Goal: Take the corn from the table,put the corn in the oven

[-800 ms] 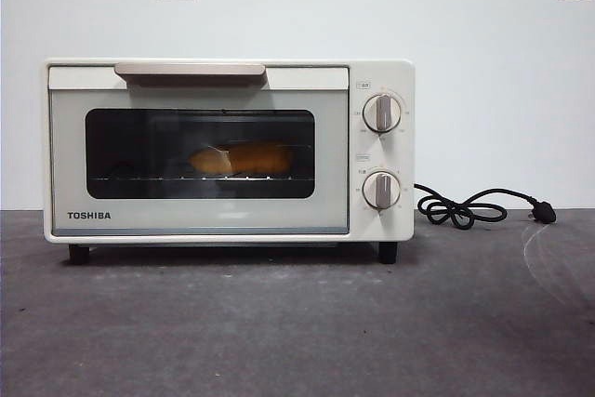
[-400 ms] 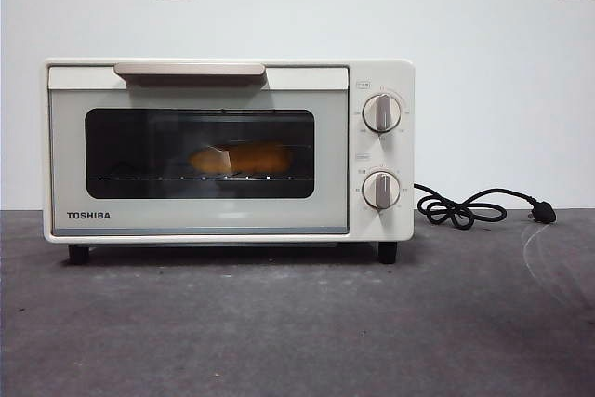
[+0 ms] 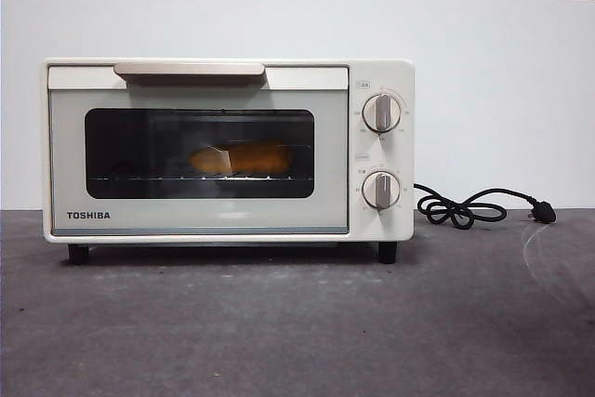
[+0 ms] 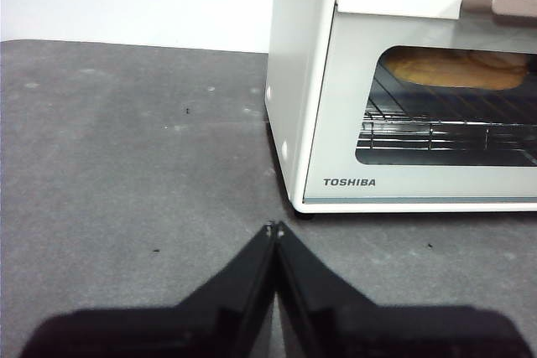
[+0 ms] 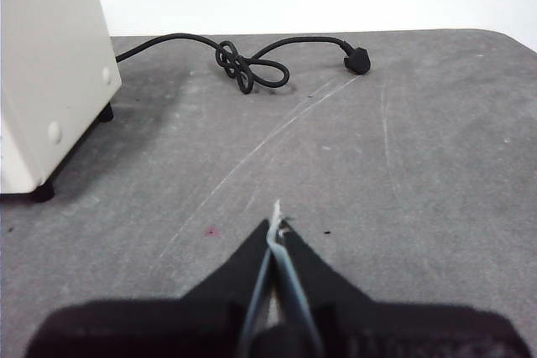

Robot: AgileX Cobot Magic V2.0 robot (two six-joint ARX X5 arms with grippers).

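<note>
The corn (image 3: 240,159) lies inside the oven (image 3: 228,150), on the wire rack (image 3: 200,177) behind the dark glass of the shut door (image 3: 199,155). Its long axis runs side to side, parallel to the door. Through the glass the front view does not show which end is the tapered one.

The oven stands on the worktop (image 3: 297,323), with its bar handle (image 3: 190,69) along the top of the door and two knobs (image 3: 381,112) at the right of the front panel. The black cord (image 3: 465,206) lies looped on the worktop beside the oven, its plug (image 3: 544,214) at the far end.

The front view shows neither arm. The left wrist view shows the left end effector (image 4: 273,228) clenched, empty, low over the worktop near the oven's front left corner, and it sees the corn (image 4: 453,69) from below the handle. The right wrist view shows the right end effector (image 5: 277,217) clenched and empty too, over the worktop on the oven's other side, with the cord (image 5: 243,64) ahead of it; the corn does not show there.
</note>
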